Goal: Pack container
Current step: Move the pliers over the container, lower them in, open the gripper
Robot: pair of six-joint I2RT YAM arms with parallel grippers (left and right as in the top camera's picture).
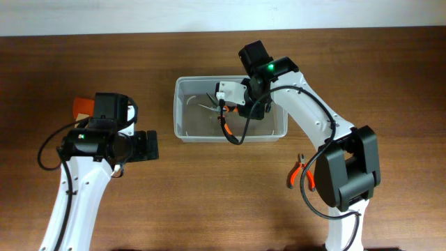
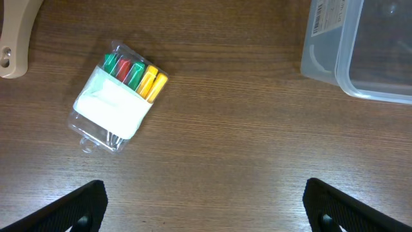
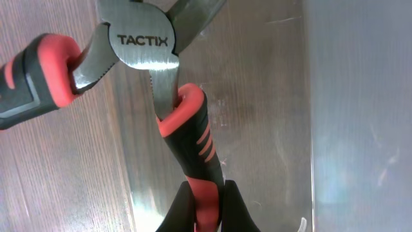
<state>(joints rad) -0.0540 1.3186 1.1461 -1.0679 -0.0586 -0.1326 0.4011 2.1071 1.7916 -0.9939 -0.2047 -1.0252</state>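
Container (image 1: 202, 134): clear tub, at table centre, between the two arms, nearer the right arm.

Right gripper (image 1: 233, 110) is positioned above the tub interior. Its fingers (image 3: 177, 212) are clamped on one red-and-black handle of the pliers (image 3: 138, 45). The other handle is splayed free to the side. The tool is gripped by a single handle, so it hangs with the head away from the gripper, over the tub floor. Judged: a lowering or release into the tub is in hand. A one-handle grip may let the tool swing.

Left gripper (image 2: 206, 206) is spread wide, with nothing between the fingers. It is held over bare table, well apart from the tub corner (image 2: 335, 64). A blister pack (image 2: 119, 96) of coloured-handled items lies flat ahead of it, untouched. Judged: a likely next pick.

View differences:
- Right wrist view: the grip point and the "TACTIX" marking are shown; neither is legible from overhead.
- Left wrist view: the blister pack is shown; it cannot be made out from overhead.
- Overhead view only: a second pliers (image 1: 298, 171) lies on the table beside the right arm base. An orange object (image 1: 83, 106) sits by the left arm, identity not determinable.
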